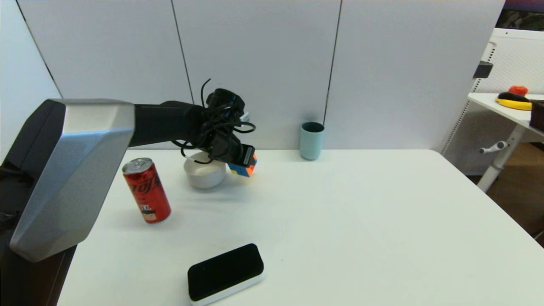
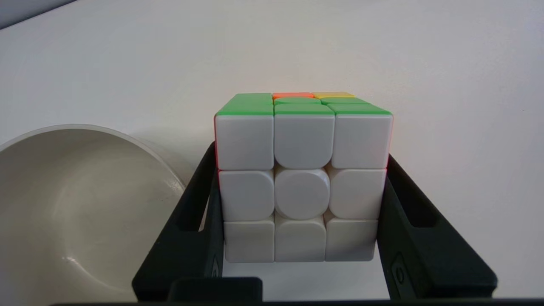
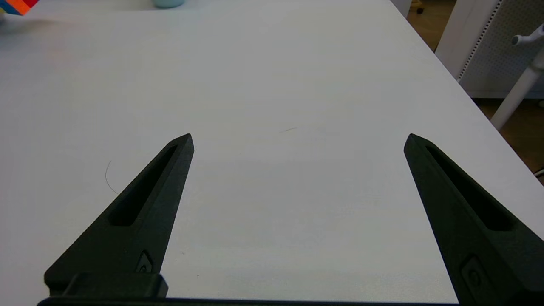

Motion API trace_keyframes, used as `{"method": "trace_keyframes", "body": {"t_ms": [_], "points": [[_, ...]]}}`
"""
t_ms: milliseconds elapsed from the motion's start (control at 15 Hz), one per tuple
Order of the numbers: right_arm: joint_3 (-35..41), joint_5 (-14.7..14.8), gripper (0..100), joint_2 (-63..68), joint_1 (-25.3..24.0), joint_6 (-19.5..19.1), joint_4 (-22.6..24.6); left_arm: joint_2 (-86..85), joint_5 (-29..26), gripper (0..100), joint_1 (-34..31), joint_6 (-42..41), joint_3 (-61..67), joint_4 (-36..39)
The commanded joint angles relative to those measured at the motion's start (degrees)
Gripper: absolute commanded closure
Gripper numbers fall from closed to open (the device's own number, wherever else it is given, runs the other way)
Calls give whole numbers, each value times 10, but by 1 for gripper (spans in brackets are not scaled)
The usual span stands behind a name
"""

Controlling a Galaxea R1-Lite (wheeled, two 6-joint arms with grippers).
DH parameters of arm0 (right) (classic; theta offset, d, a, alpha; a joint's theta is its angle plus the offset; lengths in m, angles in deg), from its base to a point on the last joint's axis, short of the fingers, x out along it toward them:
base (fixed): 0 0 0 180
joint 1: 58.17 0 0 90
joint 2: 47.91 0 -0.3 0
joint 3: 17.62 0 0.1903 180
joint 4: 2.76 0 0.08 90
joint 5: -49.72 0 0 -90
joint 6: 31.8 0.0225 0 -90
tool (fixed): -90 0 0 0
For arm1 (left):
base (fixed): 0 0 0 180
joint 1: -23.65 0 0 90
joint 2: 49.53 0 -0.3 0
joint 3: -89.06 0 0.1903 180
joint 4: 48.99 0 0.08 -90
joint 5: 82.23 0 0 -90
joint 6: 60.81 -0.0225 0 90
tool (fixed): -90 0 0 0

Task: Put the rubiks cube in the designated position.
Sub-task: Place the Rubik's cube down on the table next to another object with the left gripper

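Clamped on the rubiks cube (image 2: 301, 178), the left tool (image 1: 243, 163) hangs above the desk (image 1: 340, 221) just right of the white bowl (image 1: 205, 172), at the far left-centre of the desk. Its two black fingers (image 2: 199, 204) press the cube's opposite sides, the white face turned toward the wrist camera and a green face with one orange and one yellow tile behind it; from the head view, blue, yellow and orange tiles show below the tool. Farther left, nearer the robot, a red soda can (image 1: 146, 190) stands upright, apart from the bowl. A black, white-edged block (image 1: 226, 273) lies flat at the near edge. A pale teal cup (image 1: 312, 140) stands by the back wall. On the right, the right tool (image 3: 297, 144) hovers over bare desk, fingers spread wide and holding nothing.
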Motion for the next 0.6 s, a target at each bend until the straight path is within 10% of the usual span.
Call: {"method": "trace_keyframes", "body": {"t_ms": [67, 400, 467, 600], "points": [[0, 0, 0, 1, 0, 0, 0, 5, 0, 100, 0, 16, 0, 6], [0, 0, 0, 1, 0, 0, 0, 8, -2, 100, 0, 19, 0, 6], [0, 0, 0, 1, 0, 0, 0, 8, -2, 0, 0, 19, 0, 6], [0, 0, 0, 1, 0, 0, 0, 10, -1, 0, 0, 20, 0, 6]]}}
